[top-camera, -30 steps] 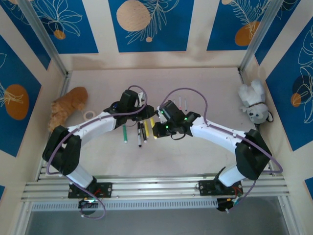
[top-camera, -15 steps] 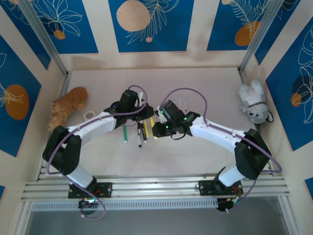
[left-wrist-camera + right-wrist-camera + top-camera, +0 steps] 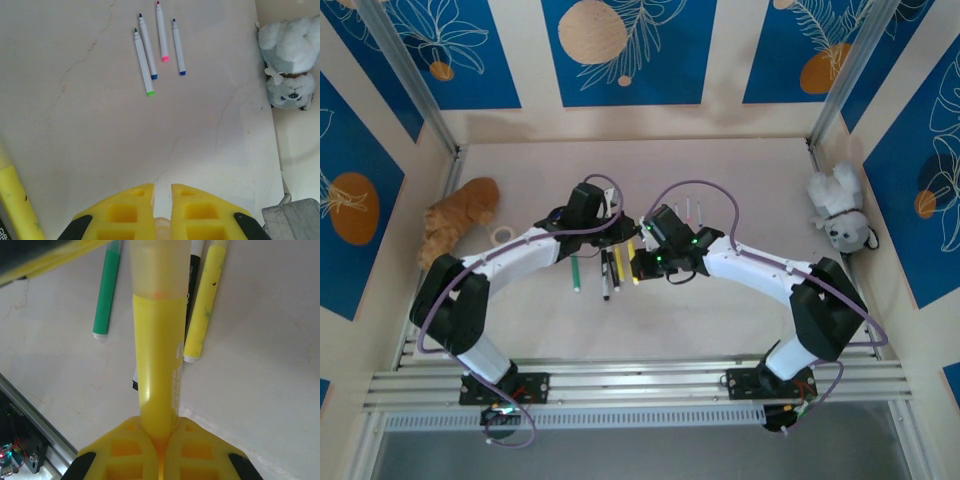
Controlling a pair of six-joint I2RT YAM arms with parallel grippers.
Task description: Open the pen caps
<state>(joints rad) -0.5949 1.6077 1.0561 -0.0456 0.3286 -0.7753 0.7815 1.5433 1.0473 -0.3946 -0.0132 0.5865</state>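
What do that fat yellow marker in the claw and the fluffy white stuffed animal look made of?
Fat yellow marker: probably plastic, smooth and glossy, with a light streak along its barrel. Fluffy white stuffed animal: seemingly plush fabric, matte, with shaggy pile.

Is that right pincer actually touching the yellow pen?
Touching. The right wrist view shows the yellow pen clamped tight inside the right pincer.

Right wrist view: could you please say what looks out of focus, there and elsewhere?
Right wrist: the yellow pen in the right hand is soft and its pale cap softer, while the green pen is sharp. Left wrist: the white pens are crisp. Top external: even light, faint shadows.
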